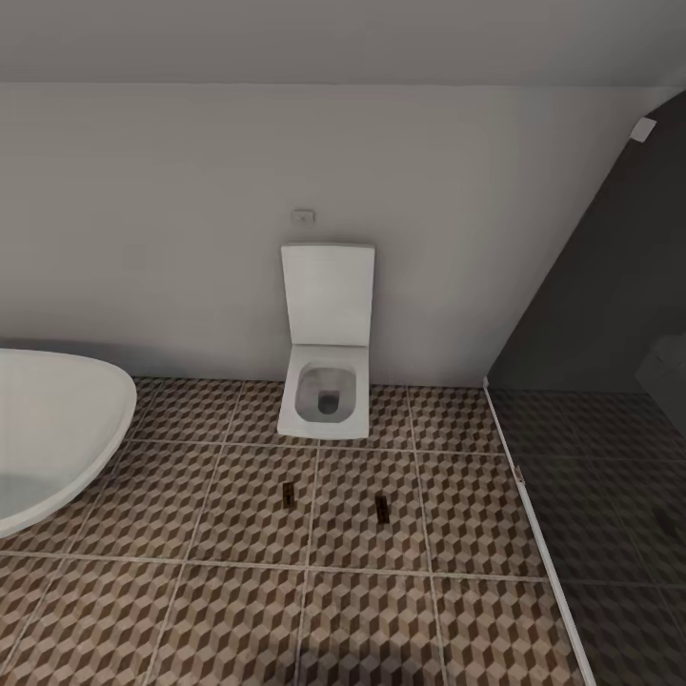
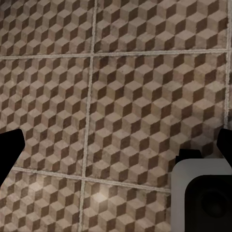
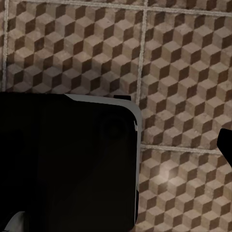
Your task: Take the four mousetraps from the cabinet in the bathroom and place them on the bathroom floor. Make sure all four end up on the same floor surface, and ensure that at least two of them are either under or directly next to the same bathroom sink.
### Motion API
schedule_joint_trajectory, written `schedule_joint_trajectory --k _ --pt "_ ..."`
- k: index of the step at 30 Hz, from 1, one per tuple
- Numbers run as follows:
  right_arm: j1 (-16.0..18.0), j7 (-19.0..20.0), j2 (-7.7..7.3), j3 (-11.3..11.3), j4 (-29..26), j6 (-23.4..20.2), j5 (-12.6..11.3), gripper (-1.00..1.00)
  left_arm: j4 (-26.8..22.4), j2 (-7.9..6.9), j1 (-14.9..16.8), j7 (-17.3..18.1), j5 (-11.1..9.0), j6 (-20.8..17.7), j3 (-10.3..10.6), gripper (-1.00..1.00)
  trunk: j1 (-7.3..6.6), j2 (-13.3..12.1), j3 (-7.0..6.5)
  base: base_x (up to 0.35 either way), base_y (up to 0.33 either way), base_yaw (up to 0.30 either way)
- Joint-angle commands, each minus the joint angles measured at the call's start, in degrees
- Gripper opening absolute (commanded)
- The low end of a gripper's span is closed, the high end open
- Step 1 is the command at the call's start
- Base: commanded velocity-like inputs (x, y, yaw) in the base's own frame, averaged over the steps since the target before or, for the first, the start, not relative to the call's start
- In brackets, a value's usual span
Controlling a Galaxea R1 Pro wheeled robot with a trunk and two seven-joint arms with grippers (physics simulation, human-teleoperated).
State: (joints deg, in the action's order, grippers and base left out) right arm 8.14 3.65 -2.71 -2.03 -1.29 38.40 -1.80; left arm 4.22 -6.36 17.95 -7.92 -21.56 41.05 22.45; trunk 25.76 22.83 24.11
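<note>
Two mousetraps lie flat on the bathroom floor [image 1: 238,610] in front of the toilet: one small dark board [image 1: 288,492] to the left, the other [image 1: 382,508] to the right, about a tile apart. My left gripper [image 2: 116,150] hangs open over bare cube-pattern tiles, with a dark fingertip [image 2: 8,151] at each side and nothing between. My right gripper [image 3: 116,150] is also open above the tiles, with one fingertip [image 3: 226,145] at the frame edge and the other lost against a black robot body [image 3: 67,164]. The cabinet and the sink are out of view.
A white wall-hung toilet [image 1: 326,386] with its lid up stands at the back wall. A large white oval tub [image 1: 52,429] juts in from the left. A dark glass shower partition [image 1: 610,400] with a white sill closes off the right side.
</note>
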Motion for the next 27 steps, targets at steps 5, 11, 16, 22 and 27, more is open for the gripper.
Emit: schedule_joint_trajectory --k 5,11,16,22,27 --pt "0.03 0.22 -0.02 -0.16 0.05 0.19 -0.22 1.0 0.18 0.03 0.07 -0.25 -0.15 0.25 0.49 1.0 0.03 0.09 0.08 0.0 0.0 0.0" --pt "0.03 0.22 -0.02 -0.15 0.04 0.19 -0.22 1.0 0.18 0.03 0.07 -0.25 -0.15 0.25 0.49 1.0 0.03 0.09 0.08 0.0 0.0 0.0" --pt "0.03 0.22 -0.02 -0.14 0.03 0.19 -0.22 1.0 0.18 0.03 0.07 -0.25 -0.15 0.25 0.49 1.0 0.03 0.09 0.08 0.0 0.0 0.0" --pt "0.03 0.22 -0.02 -0.16 0.04 0.19 -0.22 1.0 0.18 0.03 0.07 -0.25 -0.15 0.25 0.49 1.0 0.03 0.09 0.08 0.0 0.0 0.0" --pt "0.03 0.22 -0.02 -0.14 0.04 0.19 -0.22 1.0 0.18 0.03 0.07 -0.25 -0.15 0.25 0.49 1.0 0.03 0.09 0.08 0.0 0.0 0.0"
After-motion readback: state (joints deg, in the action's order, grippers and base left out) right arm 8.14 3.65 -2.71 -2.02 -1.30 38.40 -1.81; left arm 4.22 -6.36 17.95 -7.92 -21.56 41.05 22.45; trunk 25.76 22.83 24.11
